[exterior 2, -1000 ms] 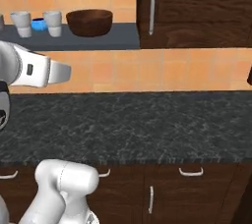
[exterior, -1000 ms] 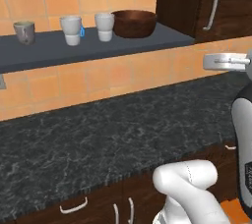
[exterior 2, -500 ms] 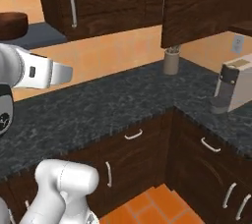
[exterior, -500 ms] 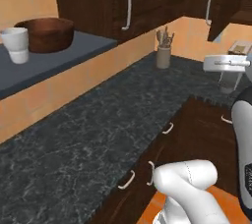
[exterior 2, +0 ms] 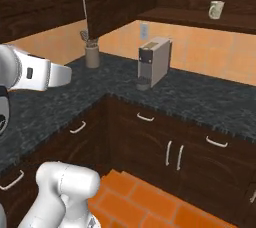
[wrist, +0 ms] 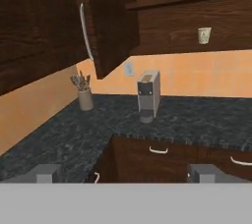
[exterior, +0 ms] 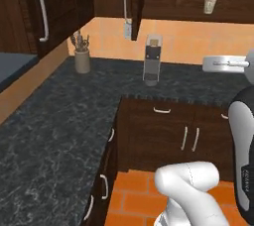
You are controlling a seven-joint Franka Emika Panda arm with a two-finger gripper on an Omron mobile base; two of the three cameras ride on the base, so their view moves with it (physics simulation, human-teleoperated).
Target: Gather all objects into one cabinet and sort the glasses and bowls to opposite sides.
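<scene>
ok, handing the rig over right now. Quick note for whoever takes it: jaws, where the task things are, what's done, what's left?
Gripper: jaws wide open, empty, facing the corner counter.
Cream mug: upright on the brown wall shelf, above and right of the coffee machine, well out of reach.
Slate shelf: its end is at the left edge of the left base view.
Done: nothing for this mug; it is not yet collected.
Left: move closer, grasp the mug, carry it to the slate shelf, set it at the glasses' end.
</scene>
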